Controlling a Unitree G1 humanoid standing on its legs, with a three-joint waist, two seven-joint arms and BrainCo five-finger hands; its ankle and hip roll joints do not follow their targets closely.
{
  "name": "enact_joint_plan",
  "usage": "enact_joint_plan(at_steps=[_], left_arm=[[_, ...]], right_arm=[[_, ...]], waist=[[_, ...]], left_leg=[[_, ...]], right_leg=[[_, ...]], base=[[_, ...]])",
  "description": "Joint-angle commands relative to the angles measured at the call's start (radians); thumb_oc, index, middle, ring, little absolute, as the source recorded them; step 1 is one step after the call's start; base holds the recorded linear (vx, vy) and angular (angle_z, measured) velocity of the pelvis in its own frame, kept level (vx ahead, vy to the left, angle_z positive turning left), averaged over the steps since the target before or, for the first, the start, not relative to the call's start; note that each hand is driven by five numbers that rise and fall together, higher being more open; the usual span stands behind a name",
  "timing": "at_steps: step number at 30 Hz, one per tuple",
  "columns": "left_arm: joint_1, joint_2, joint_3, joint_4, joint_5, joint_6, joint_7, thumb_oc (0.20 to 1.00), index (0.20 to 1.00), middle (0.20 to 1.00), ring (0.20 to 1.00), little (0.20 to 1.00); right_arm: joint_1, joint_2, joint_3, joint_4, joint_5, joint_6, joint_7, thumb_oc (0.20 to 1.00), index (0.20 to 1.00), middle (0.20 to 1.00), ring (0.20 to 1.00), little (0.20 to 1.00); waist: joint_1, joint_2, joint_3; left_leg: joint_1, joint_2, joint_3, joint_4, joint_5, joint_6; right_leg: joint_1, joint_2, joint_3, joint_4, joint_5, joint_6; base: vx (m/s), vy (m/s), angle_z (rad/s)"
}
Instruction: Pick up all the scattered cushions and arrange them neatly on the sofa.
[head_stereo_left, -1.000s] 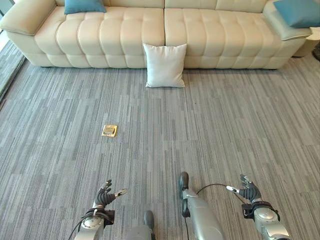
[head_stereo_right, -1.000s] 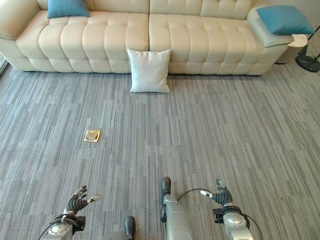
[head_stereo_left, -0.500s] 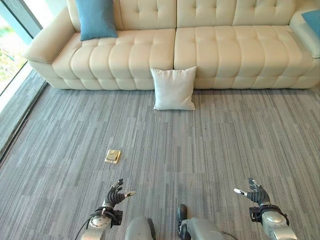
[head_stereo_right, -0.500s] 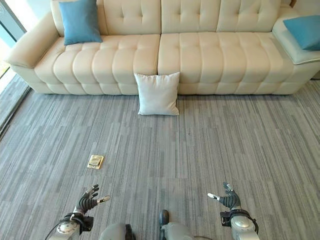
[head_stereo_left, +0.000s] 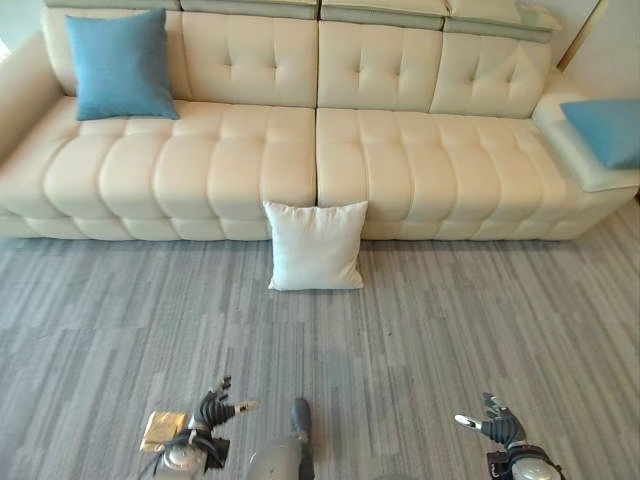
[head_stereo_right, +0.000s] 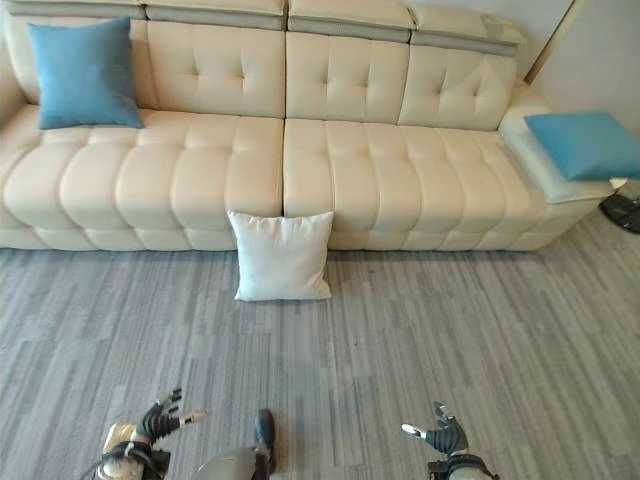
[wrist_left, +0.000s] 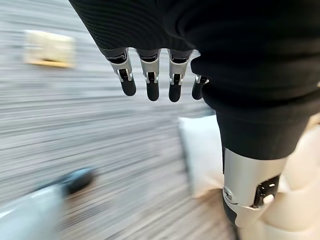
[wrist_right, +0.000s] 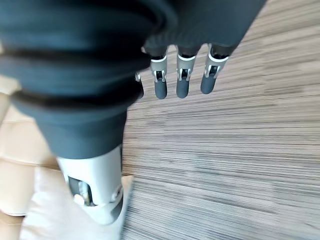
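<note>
A white cushion (head_stereo_left: 316, 245) stands on the carpet (head_stereo_left: 480, 320), leaning against the cream sofa (head_stereo_left: 400, 170), while the left hand (head_stereo_left: 213, 409) and right hand (head_stereo_left: 494, 427) hover empty, fingers loosely spread.

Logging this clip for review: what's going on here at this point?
Nothing is being handled yet. A white cushion stands on the carpet, leaning against the front of the cream sofa. One blue cushion is propped against the sofa's backrest at one end, and another blue cushion lies flat at the other end. The left robot hand and right robot hand are both open and empty, low above the carpet.
</note>
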Motion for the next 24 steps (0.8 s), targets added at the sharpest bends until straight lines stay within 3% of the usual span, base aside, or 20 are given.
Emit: enact_joint_plan(at_steps=[1, 4, 6, 9, 11, 12, 14, 15, 17, 20, 21, 24], left_arm=[[-0.003, 0.016, 0.017, -0.069, 0.011, -0.041, 0.028, 1.000, 1.000, 1.000, 1.000, 1.000], [-0.005, 0.014, 0.029, -0.068, -0.004, -0.041, 0.036, 1.000, 1.000, 1.000, 1.000, 1.000], [-0.007, -0.002, 0.034, -0.035, 0.010, -0.039, 0.035, 1.000, 1.000, 1.000, 1.000, 1.000], [0.001, -0.010, 0.031, -0.032, 0.028, -0.044, 0.023, 1.000, 1.000, 1.000, 1.000, 1.000], [0.011, -0.015, 0.029, -0.031, 0.033, -0.044, 0.019, 1.000, 1.000, 1.000, 1.000, 1.000], [0.017, -0.022, 0.022, -0.016, 0.042, -0.042, 0.014, 1.000, 1.000, 1.000, 1.000, 1.000], [0.029, -0.038, 0.010, -0.015, 0.032, -0.038, 0.003, 1.000, 1.000, 1.000, 1.000, 1.000], [0.029, -0.037, 0.010, -0.015, 0.031, -0.038, 0.003, 1.000, 1.000, 1.000, 1.000, 1.000], [0.027, -0.043, -0.005, 0.000, 0.030, -0.038, -0.005, 1.000, 1.000, 1.000, 1.000, 1.000], [0.019, -0.047, -0.017, 0.021, 0.039, -0.035, -0.006, 1.000, 1.000, 1.000, 1.000, 1.000], [0.017, -0.046, -0.025, 0.020, 0.043, -0.035, -0.007, 1.000, 1.000, 1.000, 1.000, 1.000], [0.020, -0.039, -0.027, 0.004, 0.041, -0.033, -0.007, 1.000, 1.000, 1.000, 1.000, 1.000]], right_arm=[[-0.115, -0.046, -0.006, 0.017, -0.015, -0.022, 0.000, 1.000, 1.000, 1.000, 1.000, 1.000], [-0.123, -0.054, 0.001, 0.016, -0.012, -0.021, -0.001, 1.000, 1.000, 1.000, 1.000, 1.000], [-0.118, -0.057, 0.001, 0.027, -0.013, -0.015, 0.004, 1.000, 1.000, 1.000, 1.000, 1.000], [-0.099, -0.060, -0.005, 0.038, -0.012, -0.014, 0.008, 1.000, 1.000, 1.000, 1.000, 1.000], [-0.084, -0.061, -0.011, 0.038, -0.008, -0.015, 0.009, 1.000, 1.000, 1.000, 1.000, 1.000], [-0.072, -0.062, -0.022, 0.038, 0.007, -0.020, 0.008, 1.000, 1.000, 1.000, 1.000, 1.000], [-0.063, -0.076, -0.041, 0.024, 0.019, -0.025, 0.002, 1.000, 1.000, 1.000, 1.000, 1.000], [-0.063, -0.076, -0.041, 0.024, 0.019, -0.025, 0.002, 1.000, 1.000, 1.000, 1.000, 1.000], [-0.070, -0.101, -0.041, 0.013, 0.023, -0.023, -0.005, 1.000, 1.000, 1.000, 1.000, 1.000], [-0.073, -0.111, -0.043, 0.024, 0.022, -0.017, -0.008, 1.000, 1.000, 1.000, 1.000, 1.000], [-0.075, -0.117, -0.045, 0.033, 0.023, -0.016, -0.014, 1.000, 1.000, 1.000, 1.000, 1.000], [-0.074, -0.122, -0.053, 0.040, 0.022, -0.013, -0.019, 1.000, 1.000, 1.000, 1.000, 1.000]], waist=[[-0.002, 0.071, 0.085], [-0.019, 0.067, 0.100], [-0.051, 0.052, 0.101], [-0.065, 0.051, 0.097], [-0.069, 0.052, 0.091], [-0.076, 0.060, 0.079], [-0.079, 0.073, 0.082], [-0.081, 0.071, 0.078], [-0.075, 0.071, 0.081], [-0.069, 0.068, 0.083], [-0.060, 0.065, 0.082], [-0.050, 0.067, 0.082]], left_leg=[[0.156, 0.093, -0.002, 0.001, -0.144, -0.138], [0.216, 0.075, -0.012, -0.016, -0.173, -0.144], [0.299, 0.042, -0.041, -0.049, -0.214, -0.157], [0.352, 0.026, -0.074, -0.043, -0.258, -0.175], [0.362, 0.027, -0.089, -0.025, -0.263, -0.181], [0.359, 0.035, -0.102, 0.010, -0.245, -0.201], [0.291, 0.080, -0.080, 0.214, -0.164, -0.263], [0.286, 0.077, -0.082, 0.213, -0.161, -0.262], [0.213, 0.120, -0.051, 0.356, -0.105, -0.271], [0.170, 0.138, -0.029, 0.358, -0.124, -0.254], [0.141, 0.131, -0.032, 0.272, -0.169, -0.235], [0.111, 0.108, -0.060, 0.165, -0.173, -0.235]], right_leg=[[-0.069, 0.001, -0.052, -0.362, 0.196, 0.038], [-0.102, 0.012, -0.104, -0.492, 0.169, 0.044], [-0.157, 0.061, -0.119, -0.683, 0.206, 0.069], [-0.152, 0.059, -0.155, -0.777, 0.231, 0.070], [-0.130, 0.060, -0.146, -0.781, 0.235, 0.057], [-0.118, 0.068, -0.128, -0.769, 0.237, 0.041], [-0.055, 0.061, -0.141, -0.776, 0.220, 0.008], [-0.059, 0.057, -0.142, -0.778, 0.222, 0.008], [-0.012, 0.070, -0.126, -0.776, 0.176, -0.032], [0.017, 0.066, -0.113, -0.778, 0.153, -0.038], [0.040, 0.061, -0.101, -0.788, 0.142, -0.028], [0.056, 0.061, -0.086, -0.795, 0.134, -0.020]], base=[[0.80, 0.214, -0.20], [0.42, 0.060, 0.15], [0.57, -0.018, 0.59], [0.56, -0.128, 0.58], [0.27, -0.113, 0.72], [0.34, -0.193, 0.86], [0.35, -0.210, 0.91], [0.17, -0.129, 0.44], [0.23, -0.138, 0.14], [0.24, -0.043, -0.12], [0.30, 0.037, -0.24], [0.16, 0.057, -0.30]])
